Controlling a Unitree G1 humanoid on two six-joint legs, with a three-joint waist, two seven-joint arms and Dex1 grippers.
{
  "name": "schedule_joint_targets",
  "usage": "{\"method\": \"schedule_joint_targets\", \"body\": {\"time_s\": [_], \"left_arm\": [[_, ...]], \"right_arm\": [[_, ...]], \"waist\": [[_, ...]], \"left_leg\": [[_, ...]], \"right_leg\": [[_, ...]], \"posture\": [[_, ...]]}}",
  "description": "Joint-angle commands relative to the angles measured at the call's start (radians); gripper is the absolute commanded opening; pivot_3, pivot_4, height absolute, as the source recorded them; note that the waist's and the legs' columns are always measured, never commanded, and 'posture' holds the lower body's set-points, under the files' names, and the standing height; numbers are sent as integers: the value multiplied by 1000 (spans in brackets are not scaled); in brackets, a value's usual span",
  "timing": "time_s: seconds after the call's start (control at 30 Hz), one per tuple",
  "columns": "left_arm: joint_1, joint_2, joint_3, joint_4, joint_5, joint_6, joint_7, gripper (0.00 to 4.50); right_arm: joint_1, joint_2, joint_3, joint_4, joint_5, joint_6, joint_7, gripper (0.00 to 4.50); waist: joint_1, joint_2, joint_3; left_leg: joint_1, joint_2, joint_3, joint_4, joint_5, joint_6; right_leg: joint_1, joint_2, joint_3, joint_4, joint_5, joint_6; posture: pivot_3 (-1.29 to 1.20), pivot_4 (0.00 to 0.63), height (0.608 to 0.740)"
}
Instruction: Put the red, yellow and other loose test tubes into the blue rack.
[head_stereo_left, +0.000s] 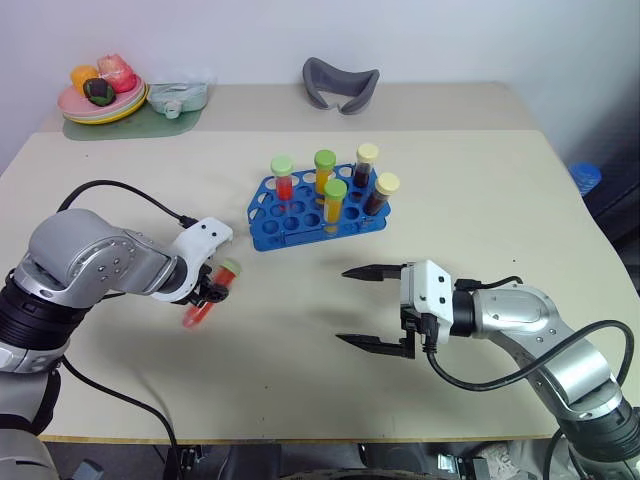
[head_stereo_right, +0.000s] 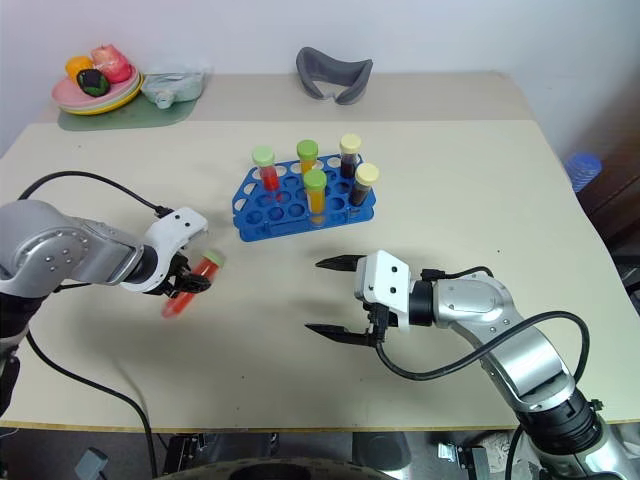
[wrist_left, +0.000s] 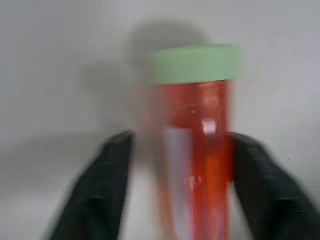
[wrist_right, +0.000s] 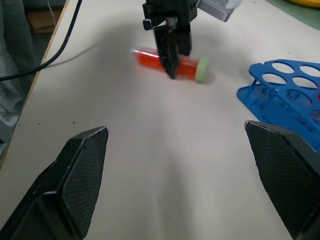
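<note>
Left gripper (head_stereo_left: 208, 292) angled down near bench's left edge, closing on red tube (head_stereo_left: 205, 300). Right gripper (head_stereo_left: 375, 308) level, spread wide, empty. Blue rack (head_stereo_left: 300, 222) mid-bench, five tubes (head_stereo_left: 335, 204) standing.

I see a plate of toy food (head_stereo_left: 100, 98) on a green mat (head_stereo_left: 130, 128) at the table's (head_stereo_left: 500, 200) far corner. A grey curved headrest-like piece (head_stereo_left: 341, 82) lies well apart along the far edge.
</note>
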Motion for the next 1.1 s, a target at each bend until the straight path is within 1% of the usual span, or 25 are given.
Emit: {"method": "schedule_joint_targets", "body": {"time_s": [0.03,0.27,0.37,0.4,0.53,0.57,0.63,0.7,0.73,0.77,0.8,0.83,0.9,0.93,0.97,1.1], "left_arm": [[-6,-7,-22,4,-3,9,3,2222],[-12,-7,-17,6,-2,9,12,2222],[-11,-9,-7,4,-3,9,18,1378],[-11,-8,-4,4,-2,9,22,975],[-11,1,22,3,-1,9,33,975],[-14,3,53,-2,4,9,35,975],[-14,-26,152,-21,43,9,38,975],[45,-71,284,-90,139,-259,36,975],[78,-81,309,-133,232,-439,32,975],[104,-84,315,-167,318,-585,17,975],[123,-86,310,-184,378,-671,1,975],[141,-137,334,-196,374,-748,-34,975],[174,-266,381,-206,318,-848,-84,975],[194,-303,377,-213,332,-901,-110,975],[218,-343,362,-213,379,-974,-116,975],[284,-462,252,-135,612,-1235,-112,975]], "right_arm": [[-5,13,0,-25,0,-23,0,4500],[-11,20,8,-19,-11,-31,3,4500],[-13,21,9,-17,-15,-34,5,4500],[-14,21,10,-17,-16,-34,6,4500],[-14,21,10,-14,-17,-36,9,4500],[-14,20,9,-11,-17,-37,10,4500],[-13,19,5,-4,-17,-38,11,4500],[-11,31,-11,14,-11,-32,-7,4500],[-10,42,-21,26,-6,-26,-22,4500],[-9,53,-29,37,0,-20,-36,4500],[-8,60,-34,44,3,-17,-44,4500],[-4,68,-35,58,-3,-20,-54,4500],[9,82,-32,77,-18,-27,-69,4500],[15,88,-30,80,-23,-29,-78,4500],[20,93,-27,80,-25,-27,-86,4500],[42,110,-28,72,-29,-15,-116,4500]], "waist": [[0,0,0],[0,0,0],[0,0,0],[0,0,0],[0,0,0],[0,0,0],[0,0,0],[-1,0,0],[0,0,0],[1,-1,0],[1,-1,0],[2,-1,0],[7,0,-1],[9,0,-1],[9,0,-1],[3,0,-1]], "left_leg": [[0,0,0,0,0,0],[0,0,0,0,0,0],[0,0,0,0,0,0],[0,0,0,0,0,0],[0,0,0,0,0,0],[0,0,0,0,0,0],[0,0,0,0,0,0],[0,0,0,1,0,0],[0,0,0,1,0,0],[0,0,0,0,3,-5],[-1,0,0,0,4,-7],[-1,0,0,0,4,-7],[-1,0,1,0,4,-7],[-1,0,1,0,4,-7],[-1,0,1,1,4,-7],[0,0,2,0,4,-6]], "right_leg": [[0,0,0,0,0,0],[0,0,0,0,0,0],[0,0,0,0,0,0],[0,0,0,0,0,0],[0,0,0,0,0,0],[0,0,0,0,0,0],[0,0,0,0,0,0],[0,0,0,0,0,0],[0,0,0,1,0,0],[-1,0,0,0,0,0],[-1,0,-1,0,0,0],[-1,-1,0,0,0,0],[0,-1,0,-2,0,0],[1,-1,-1,-1,0,0],[1,-2,-1,-2,0,0],[1,-1,-1,-1,0,0]], "posture": [[0,150,740],[0,150,740],[0,150,740],[0,150,740],[0,150,740],[0,150,740],[0,150,740],[0,150,740],[0,150,740],[0,150,740],[0,150,740],[0,150,740],[0,150,740],[0,150,740],[0,150,740],[0,150,740]]}}
